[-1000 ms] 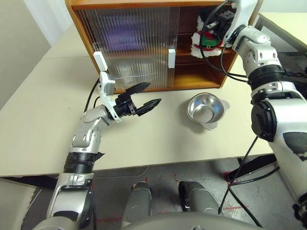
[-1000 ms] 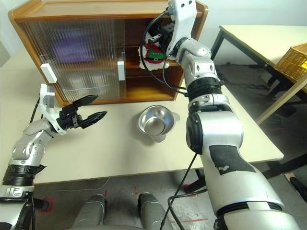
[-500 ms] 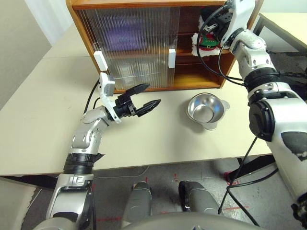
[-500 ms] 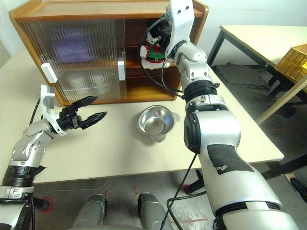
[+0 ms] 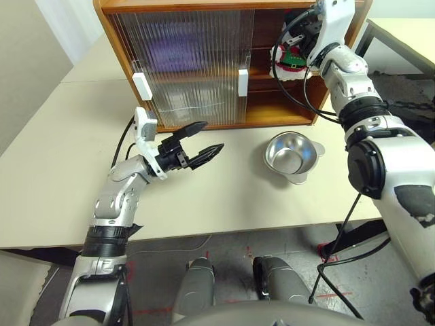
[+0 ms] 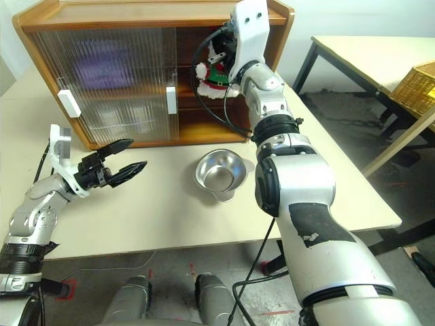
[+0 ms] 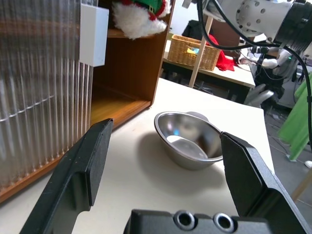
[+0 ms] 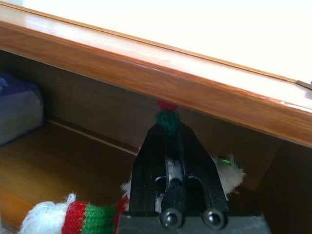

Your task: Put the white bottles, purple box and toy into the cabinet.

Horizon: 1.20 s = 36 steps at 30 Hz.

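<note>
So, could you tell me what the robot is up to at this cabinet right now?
The right gripper is shut on the plush Christmas toy and holds it at the open right side of the wooden cabinet, by the upper shelf. The purple box shows behind the ribbed sliding doors. The left gripper hangs open above the table, holding nothing. A steel bowl sits on the table in front of the cabinet.

The toy (image 6: 215, 73) is white with red and green, the cabinet (image 5: 177, 5) orange-brown with ribbed translucent doors, the bowl (image 5: 291, 157) shiny steel.
</note>
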{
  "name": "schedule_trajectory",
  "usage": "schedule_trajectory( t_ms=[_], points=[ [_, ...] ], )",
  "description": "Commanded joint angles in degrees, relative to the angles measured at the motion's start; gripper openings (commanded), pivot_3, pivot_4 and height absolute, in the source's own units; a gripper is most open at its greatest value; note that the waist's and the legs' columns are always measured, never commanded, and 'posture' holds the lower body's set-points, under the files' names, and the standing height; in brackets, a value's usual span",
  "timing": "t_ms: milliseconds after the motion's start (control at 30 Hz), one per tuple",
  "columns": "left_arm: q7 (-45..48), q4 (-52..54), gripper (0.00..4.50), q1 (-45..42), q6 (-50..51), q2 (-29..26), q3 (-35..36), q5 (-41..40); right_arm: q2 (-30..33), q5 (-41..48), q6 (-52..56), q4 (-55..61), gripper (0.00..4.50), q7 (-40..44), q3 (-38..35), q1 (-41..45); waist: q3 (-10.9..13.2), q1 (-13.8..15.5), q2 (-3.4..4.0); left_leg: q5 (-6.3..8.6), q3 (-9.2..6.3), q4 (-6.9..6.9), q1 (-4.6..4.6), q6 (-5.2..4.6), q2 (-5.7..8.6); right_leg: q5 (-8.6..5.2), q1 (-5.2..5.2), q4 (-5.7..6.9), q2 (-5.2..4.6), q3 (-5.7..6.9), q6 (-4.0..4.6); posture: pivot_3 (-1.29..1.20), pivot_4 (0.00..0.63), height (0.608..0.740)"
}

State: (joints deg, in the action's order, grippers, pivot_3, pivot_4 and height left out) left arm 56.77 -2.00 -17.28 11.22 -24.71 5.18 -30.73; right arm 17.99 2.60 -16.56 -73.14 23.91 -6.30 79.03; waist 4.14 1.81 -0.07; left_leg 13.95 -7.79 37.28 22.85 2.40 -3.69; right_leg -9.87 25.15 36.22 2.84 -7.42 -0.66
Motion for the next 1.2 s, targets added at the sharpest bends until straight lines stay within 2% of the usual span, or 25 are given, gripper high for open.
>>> schedule_trajectory(
  t_ms=[33,633,767,1033,1200],
  points=[
    [-0.6,1.9,4.50,1.3,0.4,-0.6,0.3,0.1,-0.4,-1.1,0.6,-1.9,0.00,-0.7,-0.4,0.2,0.0,0.1,-0.01,0.00,0.00,-0.04,0.00,0.00,-0.01,-0.01,0.02,0.00,0.00,0.00,0.02,0.13,0.093,0.740],
    [-0.8,1.4,4.50,1.9,-0.4,-0.5,0.1,0.2,0.4,-1.9,-2.6,-1.0,0.00,0.3,-0.6,2.2,0.0,0.8,-0.04,-0.11,0.06,-0.46,-0.01,-0.15,-0.12,-0.21,0.21,-0.01,0.02,0.06,0.27,0.12,0.087,0.740],
    [-0.6,1.0,4.50,1.4,-0.5,-0.4,-0.2,0.3,0.6,-2.0,-3.1,-1.0,0.00,0.4,-0.7,2.3,0.0,0.8,-0.04,-0.15,0.22,-0.46,0.01,-0.23,-0.53,-0.28,0.22,-0.01,0.07,0.10,0.33,0.12,0.084,0.740],
    [-0.9,2.3,4.50,2.3,-0.3,-0.6,0.3,0.1,0.4,-3.9,-4.8,-1.6,0.00,-1.8,0.0,1.2,0.0,1.1,-0.04,-0.18,0.26,-0.46,0.00,-0.27,-0.58,-0.20,0.22,0.00,0.28,0.21,0.94,0.17,0.089,0.740],
    [-2.2,6.0,4.50,5.8,0.8,-1.9,1.8,-0.7,0.2,-4.4,-4.3,-2.3,0.00,-4.2,-0.4,1.5,0.0,1.7,-0.05,-0.16,0.26,-0.49,0.00,-0.25,-0.61,-0.32,0.22,0.00,0.30,0.23,1.00,0.21,0.095,0.740]
  ],
)
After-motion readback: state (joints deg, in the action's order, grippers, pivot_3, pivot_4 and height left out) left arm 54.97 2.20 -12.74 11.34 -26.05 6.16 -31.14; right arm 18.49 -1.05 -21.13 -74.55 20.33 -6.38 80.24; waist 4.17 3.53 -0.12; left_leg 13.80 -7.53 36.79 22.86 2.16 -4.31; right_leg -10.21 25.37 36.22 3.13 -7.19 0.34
